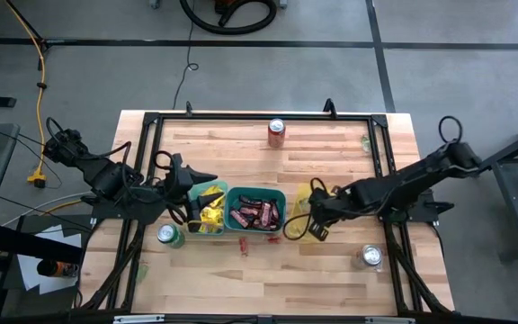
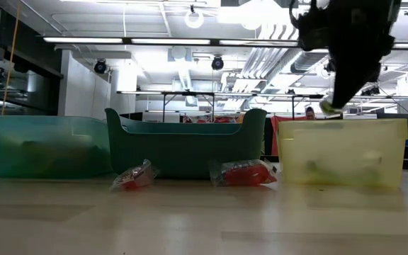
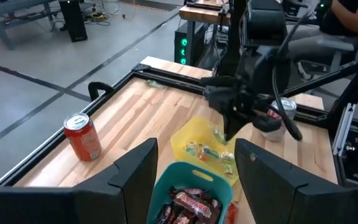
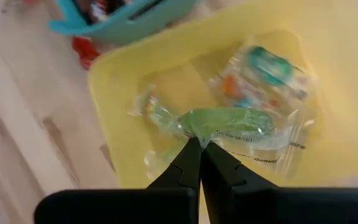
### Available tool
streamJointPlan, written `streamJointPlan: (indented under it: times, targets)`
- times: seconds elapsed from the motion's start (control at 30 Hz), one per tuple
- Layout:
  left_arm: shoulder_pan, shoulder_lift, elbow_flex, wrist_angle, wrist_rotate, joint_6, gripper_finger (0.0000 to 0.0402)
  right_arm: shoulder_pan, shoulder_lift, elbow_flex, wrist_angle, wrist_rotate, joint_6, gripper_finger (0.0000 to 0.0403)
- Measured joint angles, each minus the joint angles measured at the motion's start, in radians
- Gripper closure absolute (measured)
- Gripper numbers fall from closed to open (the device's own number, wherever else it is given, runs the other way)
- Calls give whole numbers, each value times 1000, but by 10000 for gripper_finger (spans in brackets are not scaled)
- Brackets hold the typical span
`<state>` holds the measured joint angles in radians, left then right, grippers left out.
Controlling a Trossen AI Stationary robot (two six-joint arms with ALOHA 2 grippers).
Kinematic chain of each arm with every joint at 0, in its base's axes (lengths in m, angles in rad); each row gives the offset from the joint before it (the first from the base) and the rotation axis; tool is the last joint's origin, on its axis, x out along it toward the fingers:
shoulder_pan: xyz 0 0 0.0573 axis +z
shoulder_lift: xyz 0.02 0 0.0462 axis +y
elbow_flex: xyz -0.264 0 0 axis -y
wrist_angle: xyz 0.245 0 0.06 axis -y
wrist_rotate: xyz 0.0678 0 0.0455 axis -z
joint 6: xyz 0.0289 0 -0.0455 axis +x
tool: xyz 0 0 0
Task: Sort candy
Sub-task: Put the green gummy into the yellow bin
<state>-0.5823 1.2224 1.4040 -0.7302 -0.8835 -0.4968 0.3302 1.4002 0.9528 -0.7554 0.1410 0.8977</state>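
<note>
the wooden worktop (image 1: 331, 270) carries three bins in a row about midway between its front and back edges, about midway between its left and right edges: a pale teal bin (image 1: 207, 207) at the left end, a darker teal bin (image 1: 236, 194) in the middle, a yellow bin (image 1: 297, 230) at the right end. the left gripper (image 1: 190, 200) hangs over the pale teal bin, its fingers (image 3: 135, 174) spread wide with nothing between them. the right gripper (image 1: 315, 220) hangs over the yellow bin, jaws pinched tight on a green-tinted clear wrapped candy (image 4: 219, 121), held just above the bin's rim

a red can (image 1: 277, 131) stands near the back edge, a green can (image 1: 168, 236) sits just in front of the pale teal bin, and a silver can (image 1: 370, 256) stands near the front right corner

bright yellow packets (image 1: 210, 214) fill the pale teal bin, dark brown-red bars (image 1: 255, 214) fill the middle bin, and a few clear wrapped sweets (image 4: 266, 71) lie on the yellow bin's floor. two red-tinted wrapped candies (image 2: 243, 172) lie loose on the worktop, just in front of the middle bin toward the front edge
</note>
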Motion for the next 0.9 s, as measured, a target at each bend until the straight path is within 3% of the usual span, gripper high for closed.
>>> streamJointPlan:
  times: [0.3, 0.7, 0.9]
  targets:
    - [0, 0, 0, 3, -46, 1, 200, -44, -104, -7, -45, -3, 14, 390]
    - [0, 0, 0, -3, -40, 3, 200, -75, -100, 9, -70, -30, 18, 204]
    - [-1, -12, 0, -6, 5, 61, 200, -145, -100, 124, -229, 63, 123, 175]
